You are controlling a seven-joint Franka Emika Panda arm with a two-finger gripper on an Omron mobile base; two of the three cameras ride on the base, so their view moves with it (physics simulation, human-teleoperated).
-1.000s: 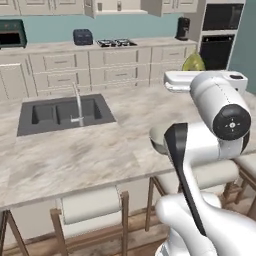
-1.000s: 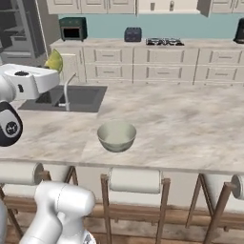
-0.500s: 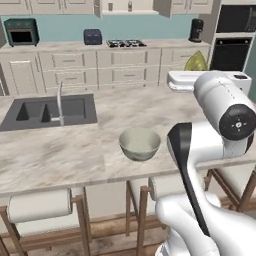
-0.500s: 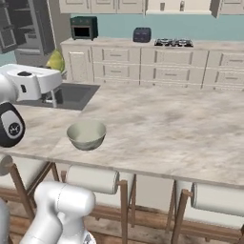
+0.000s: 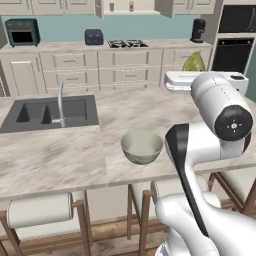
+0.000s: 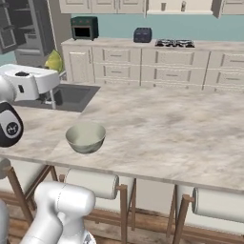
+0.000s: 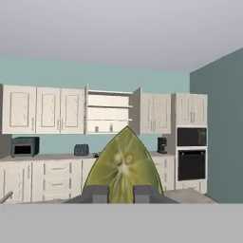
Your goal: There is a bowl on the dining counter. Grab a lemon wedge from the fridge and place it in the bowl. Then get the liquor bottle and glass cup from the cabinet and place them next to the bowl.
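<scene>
The dining surface (image 5: 75, 150), a long beige marbled slab, runs across both base views, with a dark sink basin (image 5: 50, 112) sunk into it and a slim metal tap (image 5: 61, 102) standing at the basin's near edge. Behind it a run of cream drawer units (image 5: 100, 67) lines the teal back wall, carrying a small oven (image 5: 22, 32), a dark toaster (image 5: 93, 36) and a hob (image 5: 127, 43). In the right base view the grey fridge (image 6: 21, 28) stands at the far left with a door swung out. In the hand view the upper wall cabinet (image 7: 111, 111) hangs open, its doors spread and pale shelves showing; small items sit on the lower shelf, too small to tell apart. The white arm (image 5: 215, 135) rises at the near edge of the surface, its hand held level above the slab. The pale grey-green bowl (image 5: 142, 147) rests on the surface near the front edge, between the sink and the arm, and it looks empty. The jaws of the gripper (image 7: 121, 193) are clamped on the lemon wedge (image 7: 124, 166), which stands point-up between the dark fingertips (image 7: 96, 193); in the left base view the wedge pokes up behind the hand, well above and beyond the bowl.
</scene>
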